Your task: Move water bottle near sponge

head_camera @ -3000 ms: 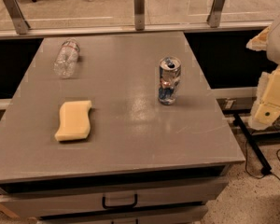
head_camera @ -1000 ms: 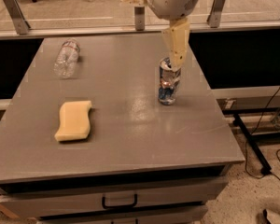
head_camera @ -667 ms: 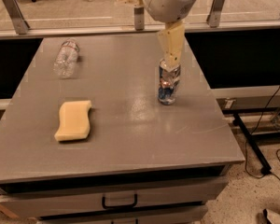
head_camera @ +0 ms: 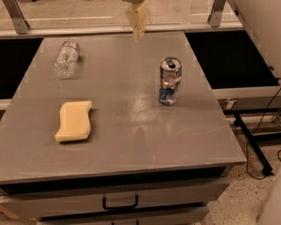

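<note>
The water bottle point(head_camera: 67, 57), clear and crinkled, lies on its side at the table's far left. The pale yellow sponge point(head_camera: 75, 121) lies flat at the near left, well apart from the bottle. My gripper point(head_camera: 139, 21) hangs from the top of the view over the table's far middle, cream fingers pointing down, to the right of the bottle and above the tabletop. It holds nothing that I can see.
A silver-and-blue can point(head_camera: 169, 81) stands upright right of centre. The grey table point(head_camera: 131, 139) has a drawer with a handle point(head_camera: 120, 203) at the front. A rail with metal posts point(head_camera: 14, 13) runs behind. My arm's white body point(head_camera: 267, 27) fills the right edge.
My gripper has moved left and away from above the can, toward the table's far middle. Bottle, sponge and can have not moved.
</note>
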Motion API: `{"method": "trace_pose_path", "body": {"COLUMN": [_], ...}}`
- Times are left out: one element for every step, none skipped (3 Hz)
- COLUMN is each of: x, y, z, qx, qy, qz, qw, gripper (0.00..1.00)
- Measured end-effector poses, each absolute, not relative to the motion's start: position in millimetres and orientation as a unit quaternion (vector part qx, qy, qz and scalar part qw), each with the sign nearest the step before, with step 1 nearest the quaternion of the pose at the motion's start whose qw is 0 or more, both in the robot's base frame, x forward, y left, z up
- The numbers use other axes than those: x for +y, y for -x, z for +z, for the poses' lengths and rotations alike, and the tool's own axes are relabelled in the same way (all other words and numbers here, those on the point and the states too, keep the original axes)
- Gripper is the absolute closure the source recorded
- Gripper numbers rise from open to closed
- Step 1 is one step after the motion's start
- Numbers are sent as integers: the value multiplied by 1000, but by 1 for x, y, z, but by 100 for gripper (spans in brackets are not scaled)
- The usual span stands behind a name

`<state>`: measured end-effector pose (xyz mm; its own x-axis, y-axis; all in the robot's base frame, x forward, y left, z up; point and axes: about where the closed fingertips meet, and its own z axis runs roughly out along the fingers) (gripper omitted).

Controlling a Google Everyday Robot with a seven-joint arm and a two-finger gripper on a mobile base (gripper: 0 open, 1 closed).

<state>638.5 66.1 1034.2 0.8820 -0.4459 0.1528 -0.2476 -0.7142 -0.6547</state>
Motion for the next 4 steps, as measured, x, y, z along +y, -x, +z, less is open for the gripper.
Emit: {"method": "trace_pose_path", "body": {"x": [113, 134, 135, 139], "y": [-674, -706, -711, -711], "z": [1028, 1002, 995, 991], "qx": [93, 59, 59, 56], "qy": [924, 932, 934, 936], "qz": [-177, -204, -209, -211], "qw": [327, 295, 283, 277], "gripper": [0, 0, 0, 0]}}
